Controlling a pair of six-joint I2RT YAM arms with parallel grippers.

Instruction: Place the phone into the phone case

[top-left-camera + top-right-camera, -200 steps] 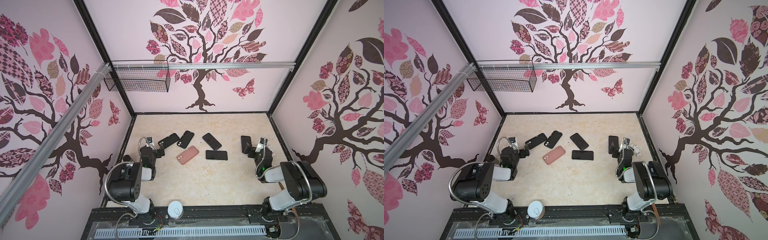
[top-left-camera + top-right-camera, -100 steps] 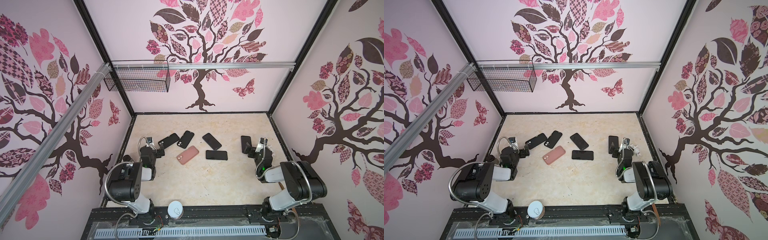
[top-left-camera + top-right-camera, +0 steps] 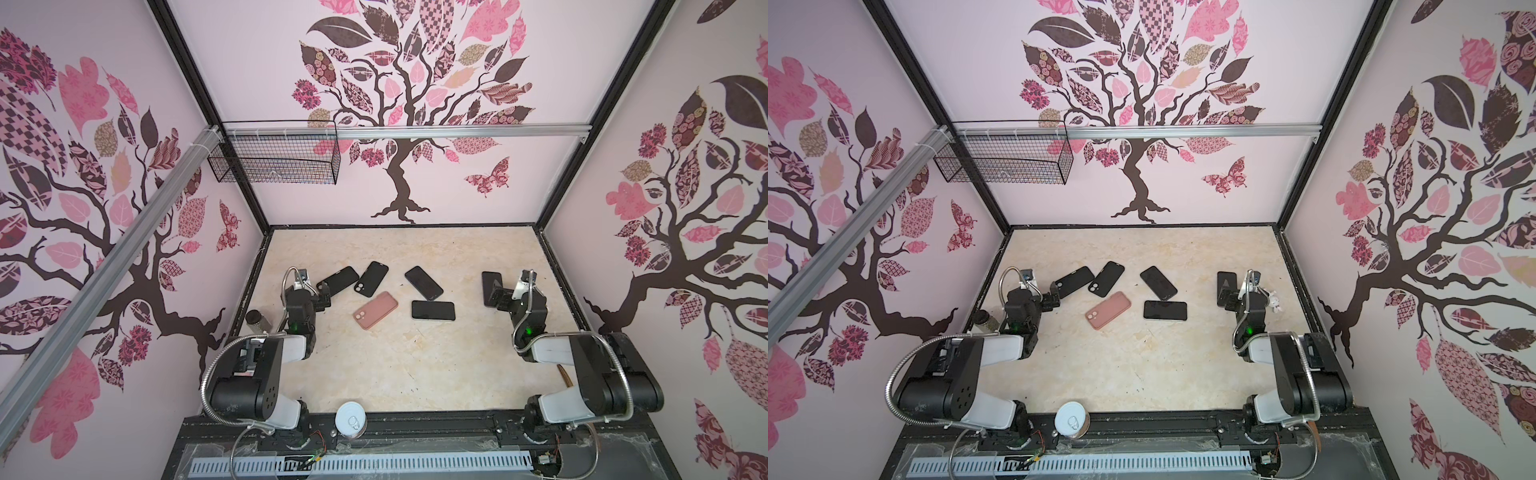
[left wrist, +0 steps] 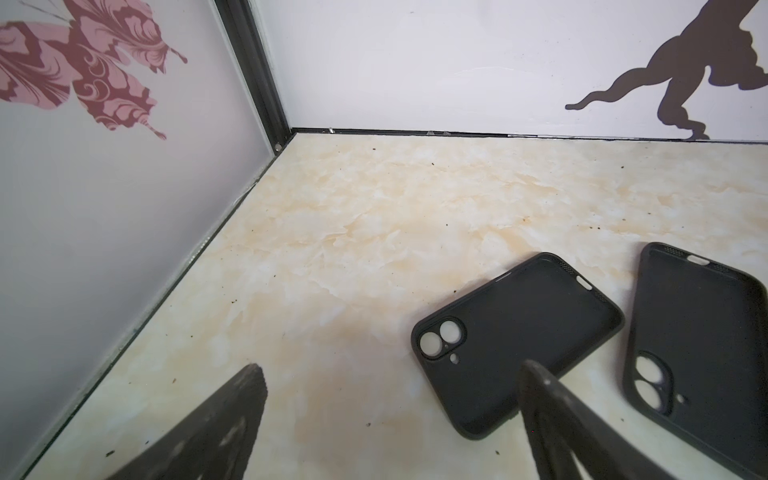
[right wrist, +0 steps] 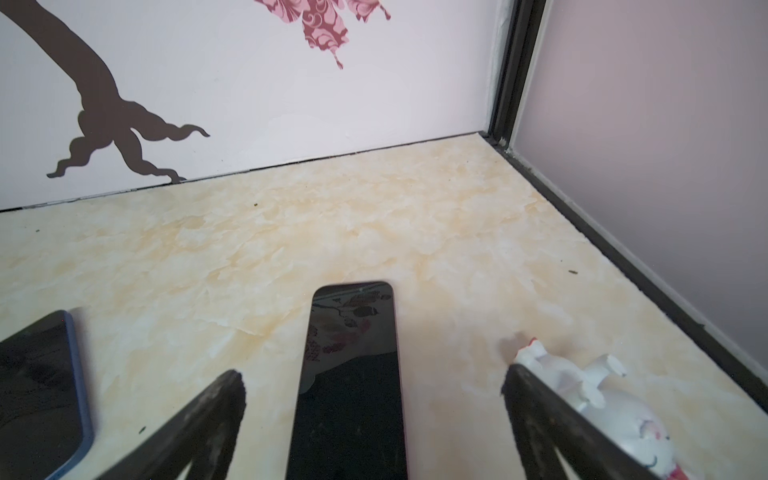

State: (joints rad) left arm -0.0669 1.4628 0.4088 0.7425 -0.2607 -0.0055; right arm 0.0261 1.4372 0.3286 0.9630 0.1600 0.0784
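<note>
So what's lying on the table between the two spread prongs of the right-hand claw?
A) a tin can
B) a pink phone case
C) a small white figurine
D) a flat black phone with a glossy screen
D: the right wrist view shows the flat black phone with a glossy screen between the open fingers of the right gripper, while the small white figurine sits off to the side.
</note>
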